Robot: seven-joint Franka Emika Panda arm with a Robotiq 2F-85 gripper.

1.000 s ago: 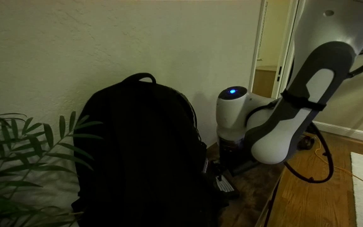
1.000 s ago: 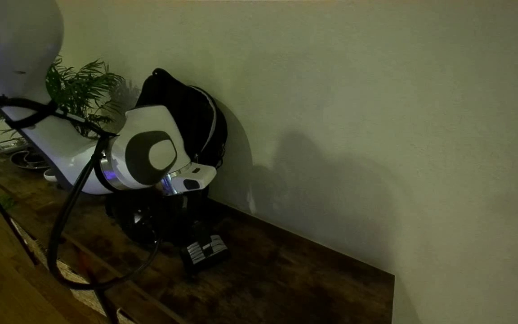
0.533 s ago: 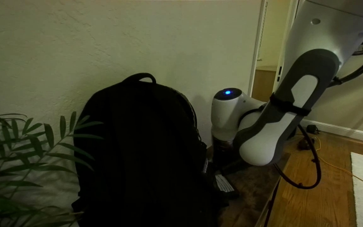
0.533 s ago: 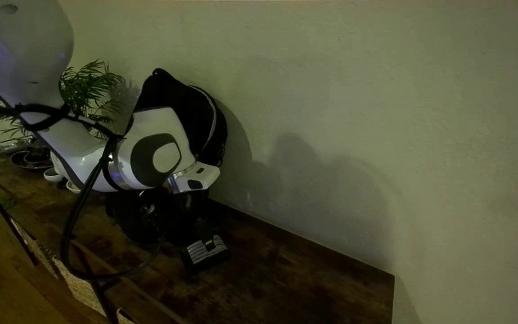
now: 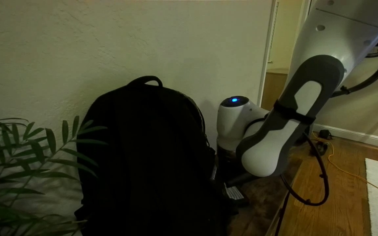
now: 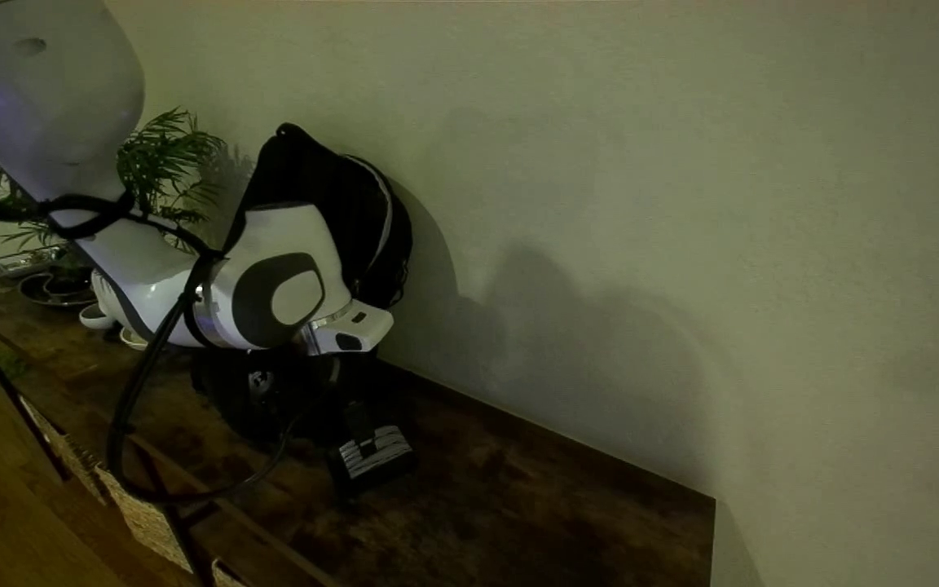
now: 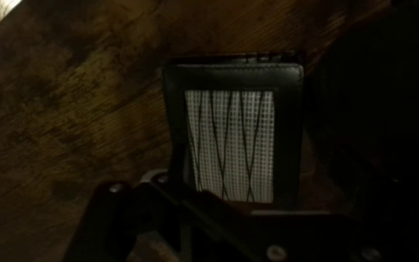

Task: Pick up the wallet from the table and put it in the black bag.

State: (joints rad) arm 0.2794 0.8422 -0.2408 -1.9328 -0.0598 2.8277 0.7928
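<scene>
The wallet point(image 7: 231, 138), dark leather with a pale grey woven patch, lies flat on the brown table point(image 7: 67, 109). It also shows as a small piece beside the bag point(image 5: 234, 193) in both exterior views. My gripper point(image 7: 262, 153) is open above the wallet's near end. Its left finger point(image 7: 178, 165) overlaps the wallet's left edge; the right one is lost in darkness past the right edge. Contact cannot be made out. Behind the hand, the black bag point(image 6: 298, 167) leans upright against the wall. Nothing is held.
A leafy plant point(image 5: 28, 157) stands on the bag's far side from the arm. Farther along the table are a dark tray point(image 6: 54, 289) and a white bowl point(image 6: 96, 316). A black cable point(image 6: 123, 456) loops down from the arm past the table's front edge.
My arm has shifted toward the bag and sunk slightly, bringing the hand lower over the wallet. The wallet and bag have stayed in place, and the jaws remain apart.
</scene>
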